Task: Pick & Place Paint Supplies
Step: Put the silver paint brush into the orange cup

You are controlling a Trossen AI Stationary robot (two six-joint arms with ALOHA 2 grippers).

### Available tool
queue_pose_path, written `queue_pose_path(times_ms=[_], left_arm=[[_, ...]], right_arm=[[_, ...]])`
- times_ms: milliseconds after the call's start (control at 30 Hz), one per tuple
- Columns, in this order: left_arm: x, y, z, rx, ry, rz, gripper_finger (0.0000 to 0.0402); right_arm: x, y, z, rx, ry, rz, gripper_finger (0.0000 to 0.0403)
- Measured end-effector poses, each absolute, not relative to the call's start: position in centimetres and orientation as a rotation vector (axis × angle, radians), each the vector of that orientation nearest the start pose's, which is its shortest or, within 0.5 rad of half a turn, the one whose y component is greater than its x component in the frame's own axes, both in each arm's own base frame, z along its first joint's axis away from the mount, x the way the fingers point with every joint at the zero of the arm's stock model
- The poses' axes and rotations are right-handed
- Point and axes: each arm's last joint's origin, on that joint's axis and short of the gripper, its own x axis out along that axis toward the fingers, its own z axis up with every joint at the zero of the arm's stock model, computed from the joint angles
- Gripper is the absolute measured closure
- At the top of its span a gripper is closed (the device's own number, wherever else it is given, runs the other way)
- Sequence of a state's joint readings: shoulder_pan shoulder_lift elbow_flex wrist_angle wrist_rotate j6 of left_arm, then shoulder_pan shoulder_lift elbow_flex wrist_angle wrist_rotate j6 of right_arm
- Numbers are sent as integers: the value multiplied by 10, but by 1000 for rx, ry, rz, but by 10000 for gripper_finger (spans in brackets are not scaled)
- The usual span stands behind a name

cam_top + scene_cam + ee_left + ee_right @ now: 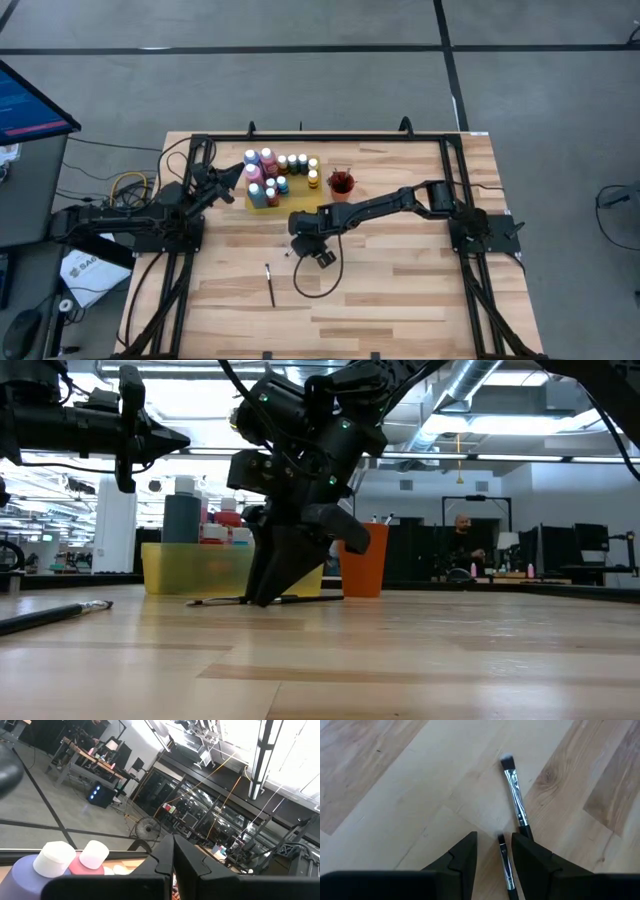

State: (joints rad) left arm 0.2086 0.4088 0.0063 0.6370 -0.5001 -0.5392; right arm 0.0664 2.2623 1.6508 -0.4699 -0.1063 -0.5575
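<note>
Right tool [494,852] is low over the table [380,780], its fingers partly apart with a thin brush [506,865] lying between them, not yet squeezed. A second brush [515,795] lies just beside. It should close slowly on one brush only. Left tool [173,865] waits shut by the paint bottles [270,175]

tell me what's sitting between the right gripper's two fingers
A thin brush lies on the table in the gap of the right gripper, with a second, wider brush just ahead. The right wrist view shows it.
</note>
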Motion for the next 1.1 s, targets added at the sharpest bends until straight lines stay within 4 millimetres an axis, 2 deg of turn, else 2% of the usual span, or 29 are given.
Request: queue_pose_path(times_ms=[400, 633, 733, 833, 1100], left_arm=[[112, 38, 189, -549, -422, 625, 400], [112, 38, 189, -549, -422, 625, 400], [112, 38, 189, -549, -422, 625, 400], [112, 38, 189, -549, -422, 625, 400], [112, 38, 189, -549, -422, 625, 400]], right_arm=[[471, 35, 131, -463, 976, 431, 286], [473, 37, 115, -438, 1009, 429, 286], [473, 38, 117, -444, 1004, 421, 289], [473, 38, 117, -444, 1011, 415, 309], [471, 40, 115, -450, 1042, 417, 397]])
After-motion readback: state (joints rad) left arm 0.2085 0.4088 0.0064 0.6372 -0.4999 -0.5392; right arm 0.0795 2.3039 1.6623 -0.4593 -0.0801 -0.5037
